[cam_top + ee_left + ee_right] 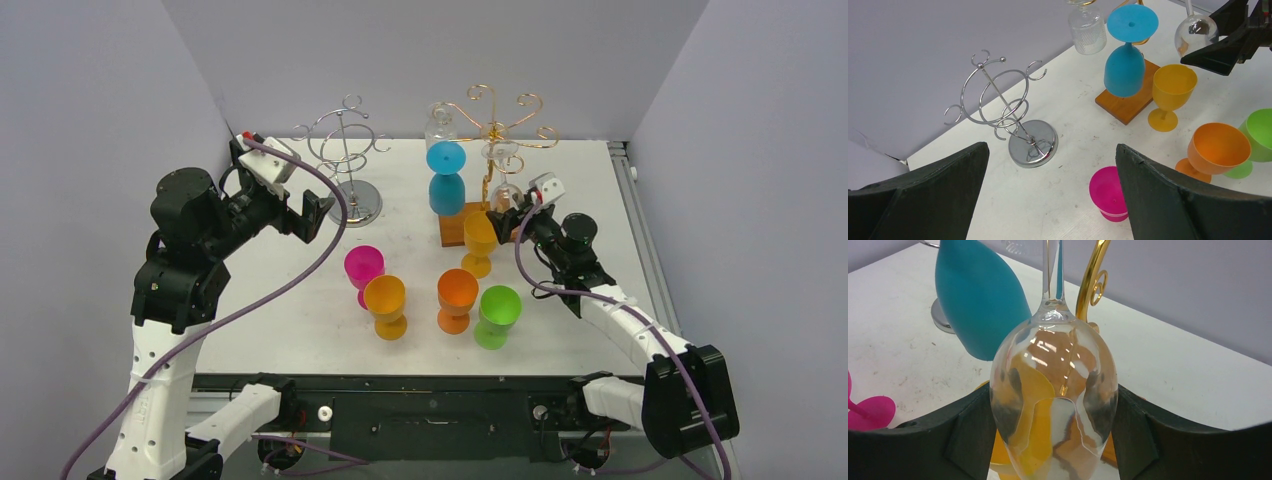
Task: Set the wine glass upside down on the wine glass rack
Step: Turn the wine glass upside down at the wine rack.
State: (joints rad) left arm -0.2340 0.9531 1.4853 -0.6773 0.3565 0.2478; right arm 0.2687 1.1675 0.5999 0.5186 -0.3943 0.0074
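Note:
A clear wine glass (pixel 505 192) hangs upside down, its stem up at an arm of the gold rack (pixel 492 125) on its wooden base (pixel 455 228). My right gripper (pixel 512 215) is shut on the glass's bowl; in the right wrist view the gripper (pixel 1054 440) has its dark fingers (pixel 963 435) pressed on both sides of the bowl (pixel 1054 390). A blue glass (pixel 446 180) and a cut clear glass (pixel 440 125) also hang upside down on this rack. My left gripper (pixel 315 215) is open and empty above the table, near the silver rack (pixel 347 150).
Several coloured cups stand upright mid-table: pink (pixel 364 266), amber (pixel 385 300), orange (pixel 458 292), green (pixel 499 308), and yellow (pixel 480 238) just below the held glass. The silver rack (pixel 1003 100) carries nothing. Grey walls close in at the back and on both sides.

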